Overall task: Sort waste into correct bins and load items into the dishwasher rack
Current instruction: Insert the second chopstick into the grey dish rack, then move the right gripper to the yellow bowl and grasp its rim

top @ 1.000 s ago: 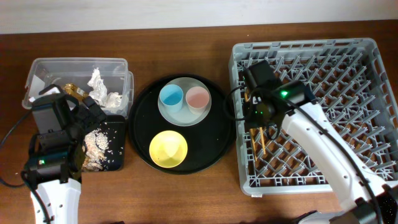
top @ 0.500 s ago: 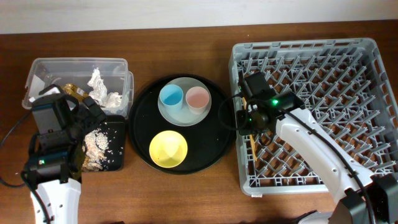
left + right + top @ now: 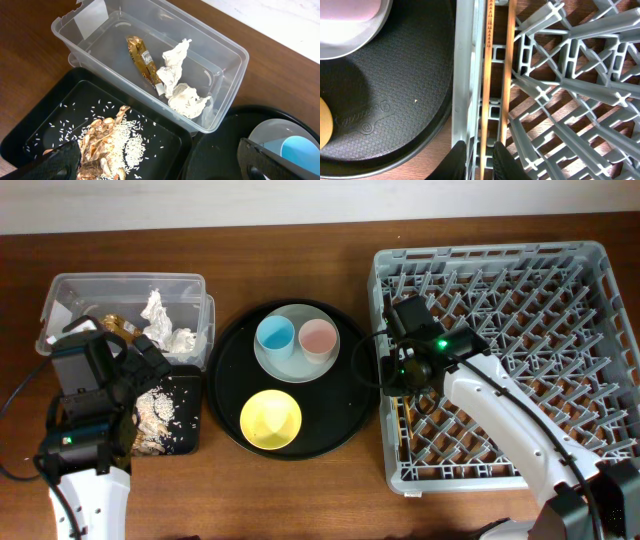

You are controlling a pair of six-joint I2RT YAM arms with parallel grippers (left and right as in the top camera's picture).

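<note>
Wooden chopsticks (image 3: pixel 510 60), two, in one grey rack (image 3: pixel 490 252); right gripper (image 3: pixel 480 152) slightly parted over them, left gripper (image 3: pixel 167 162) spread.

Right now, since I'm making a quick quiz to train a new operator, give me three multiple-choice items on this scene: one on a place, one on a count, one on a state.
1. Where does the brown-gold wrapper lie?
A) clear tub
B) shallow black tray
C) dishwasher rack

2. How many cups stand on the plate?
A) one
B) two
C) three

3. How are the left fingers?
A) shut on a cup
B) shut, empty
C) wide open, empty

Answers:
1 A, it lies beside the crumpled paper inside the tub.
2 B, a blue cup and a pink cup.
3 C, they stand far apart with nothing between them.
</note>
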